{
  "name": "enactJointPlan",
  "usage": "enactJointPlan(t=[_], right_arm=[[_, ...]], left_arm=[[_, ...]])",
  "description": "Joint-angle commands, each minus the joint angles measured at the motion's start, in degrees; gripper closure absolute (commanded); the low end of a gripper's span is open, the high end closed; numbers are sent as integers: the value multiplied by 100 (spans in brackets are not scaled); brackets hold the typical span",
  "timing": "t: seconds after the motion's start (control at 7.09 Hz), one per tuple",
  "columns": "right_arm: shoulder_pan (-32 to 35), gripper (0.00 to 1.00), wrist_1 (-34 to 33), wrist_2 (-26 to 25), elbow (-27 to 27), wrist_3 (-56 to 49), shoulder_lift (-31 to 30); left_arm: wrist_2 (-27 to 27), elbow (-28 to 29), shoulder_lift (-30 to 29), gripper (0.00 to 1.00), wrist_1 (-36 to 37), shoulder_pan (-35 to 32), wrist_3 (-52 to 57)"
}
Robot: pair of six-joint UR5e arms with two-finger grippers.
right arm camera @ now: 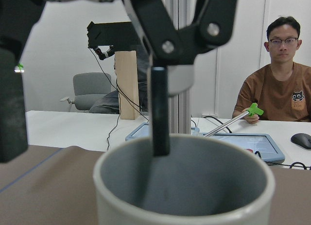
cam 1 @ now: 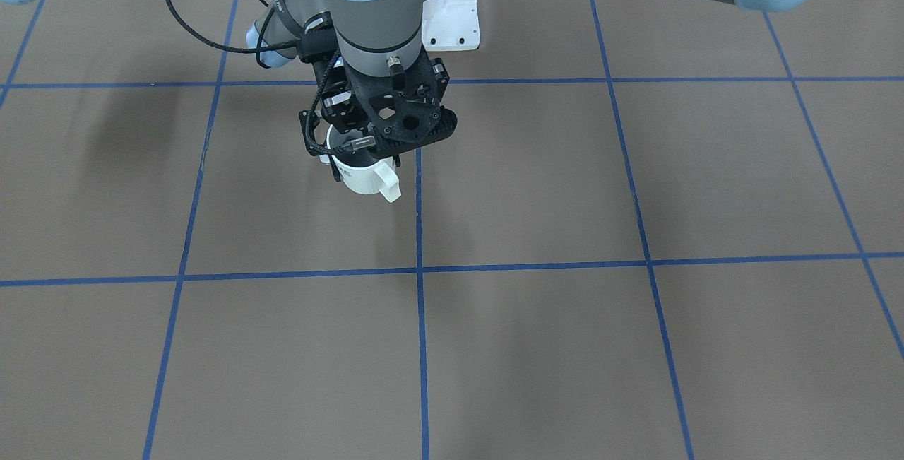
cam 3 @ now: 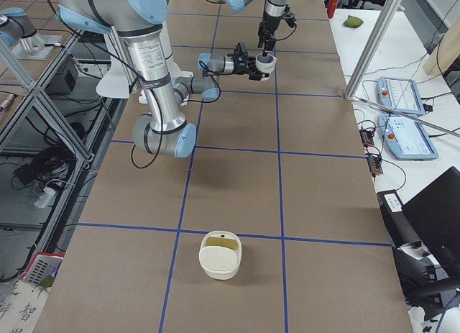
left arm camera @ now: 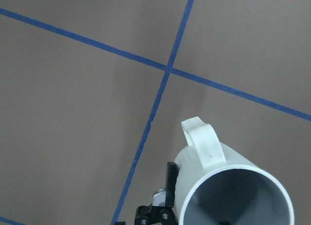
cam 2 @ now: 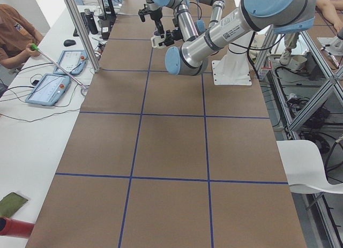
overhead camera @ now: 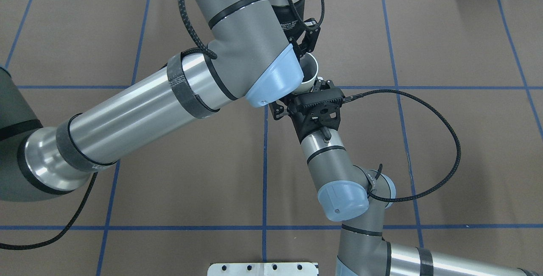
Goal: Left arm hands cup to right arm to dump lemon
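Observation:
The cream-white cup (cam 1: 364,179) hangs above the table near the middle, handle toward the operators' side. It also shows in the overhead view (overhead camera: 311,71), the left wrist view (left arm camera: 233,186) and the right wrist view (right arm camera: 184,186). My left gripper (overhead camera: 303,51) comes straight down and is part open over the cup's rim. My right gripper (overhead camera: 309,86) lies level, its jaws closed on the cup. No lemon shows in the cup's grey inside.
A white tub (cam 3: 221,255) with a yellow-green patch inside stands on the table toward the robot's right end. A white base plate (cam 1: 452,22) sits by the robot. A black cable (overhead camera: 445,140) loops off my right arm. An operator (right arm camera: 279,89) sits past the far edge.

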Motion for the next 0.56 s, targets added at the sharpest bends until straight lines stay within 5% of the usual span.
enactJointPlan(t=[0.0,0.42], right_arm=[[-70,36,35,-71,-3,9,22],[-70,35,53,-63,15,-17,22]], left_arm=[[-57,19,12,39,-139,22,-21],[-74,37,38,44,-140,31,-21]])
